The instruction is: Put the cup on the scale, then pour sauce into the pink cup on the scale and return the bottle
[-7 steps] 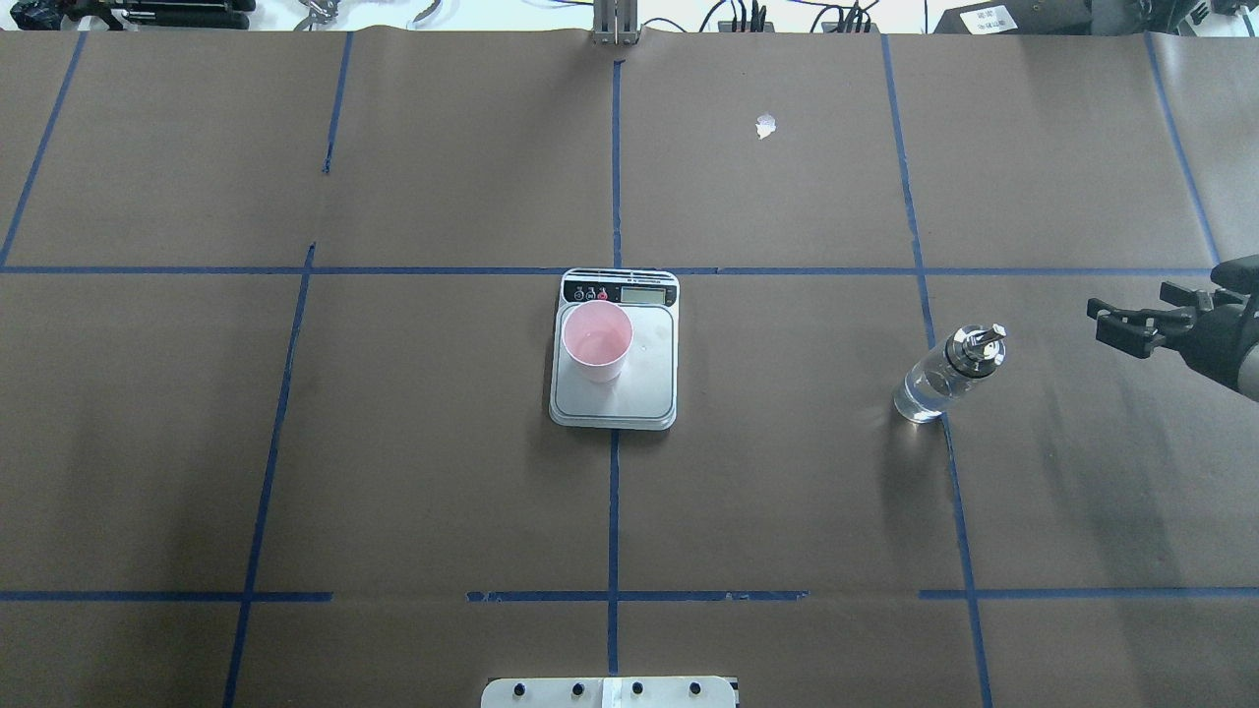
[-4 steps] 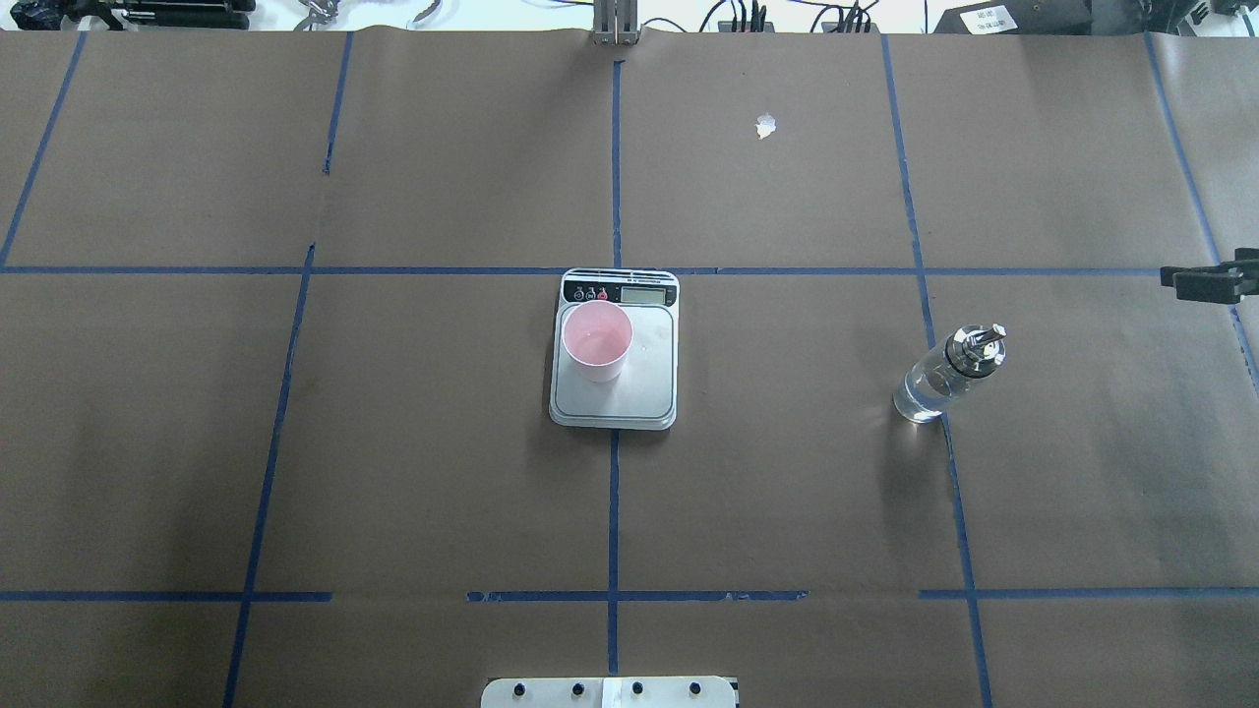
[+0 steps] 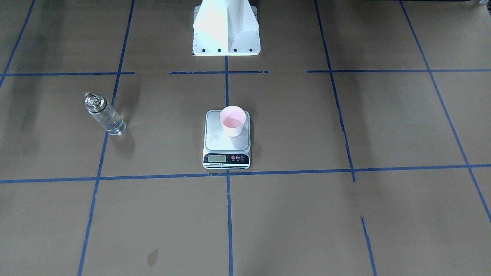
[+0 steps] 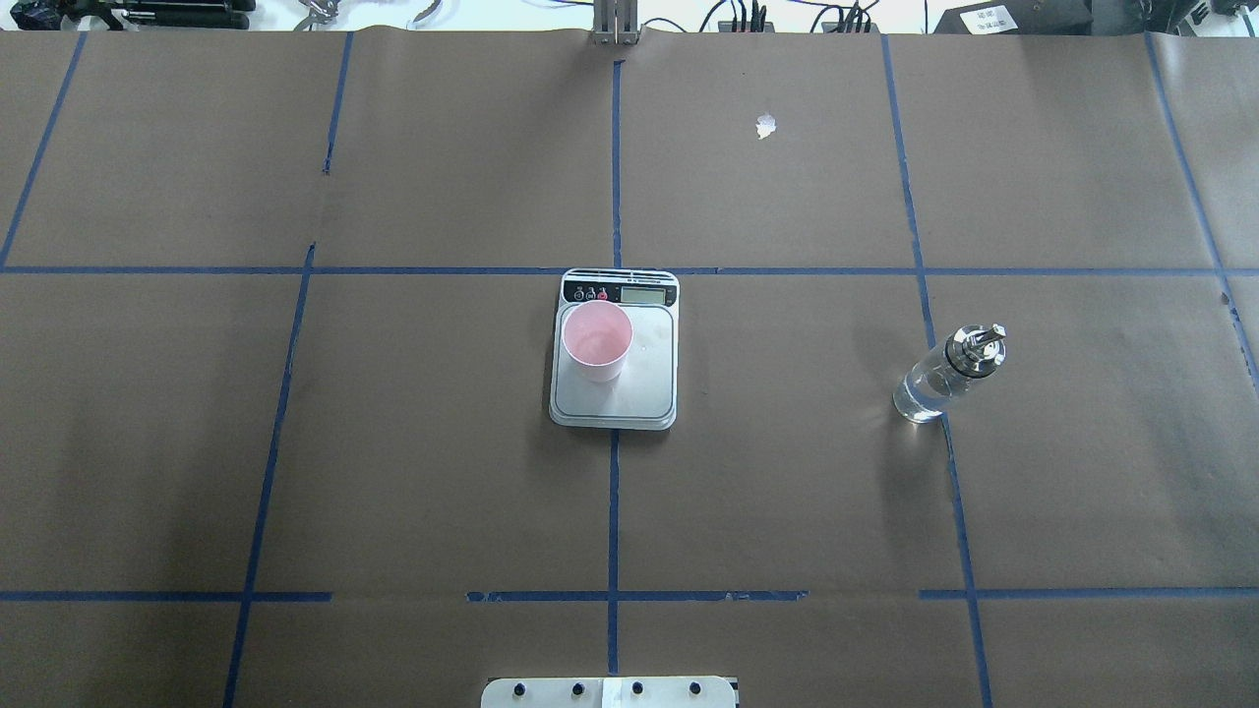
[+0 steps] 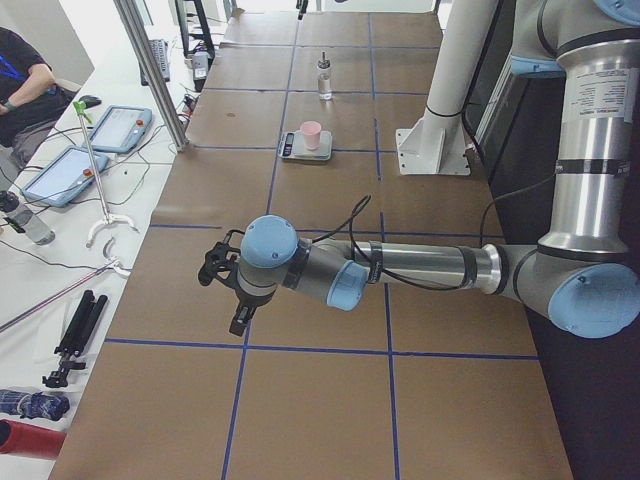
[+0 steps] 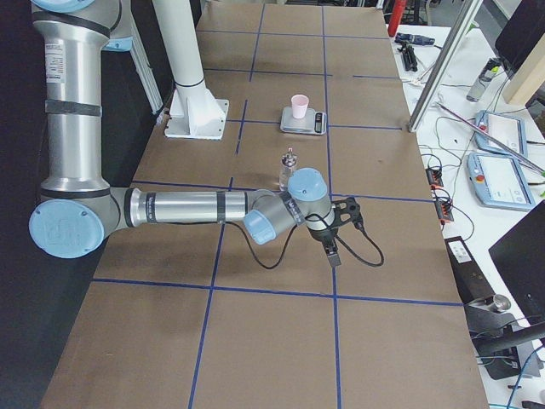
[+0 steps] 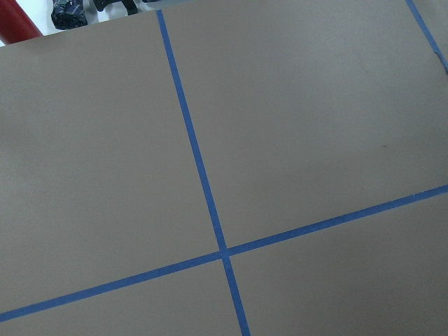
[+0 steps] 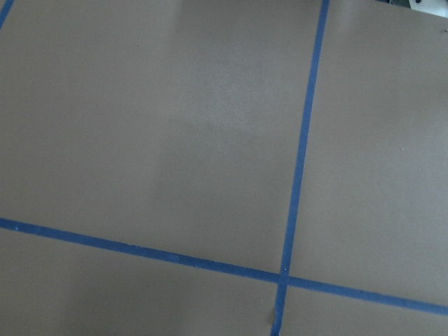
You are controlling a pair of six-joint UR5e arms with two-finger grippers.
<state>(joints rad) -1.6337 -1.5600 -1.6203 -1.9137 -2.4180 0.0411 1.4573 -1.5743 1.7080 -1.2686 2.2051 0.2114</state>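
Observation:
The pink cup [image 4: 596,339] stands upright on the far-left part of the scale [image 4: 641,391], at the table's middle; both also show in the front view, cup [image 3: 233,120] on scale [image 3: 215,135]. The clear glass bottle [image 4: 936,382] with its metal spout stands upright on the table to the right, apart from everything, with clear sauce in its lower part [image 3: 112,124]. My left gripper [image 5: 215,270] shows only in the left side view and my right gripper [image 6: 351,213] only in the right side view. Both are far from the objects, and I cannot tell whether they are open or shut.
The white robot base [image 3: 226,27] stands at the near edge. A small white scrap [image 4: 765,126] lies at the far right-middle. Blue tape lines cross the brown table cover. A side bench with tablets [image 5: 120,128] and cables runs along the far edge.
My right gripper has drawn back to the right, from beside the bottle to the frame's edge and then out of the overhead view. Cup, scale and bottle have not moved.

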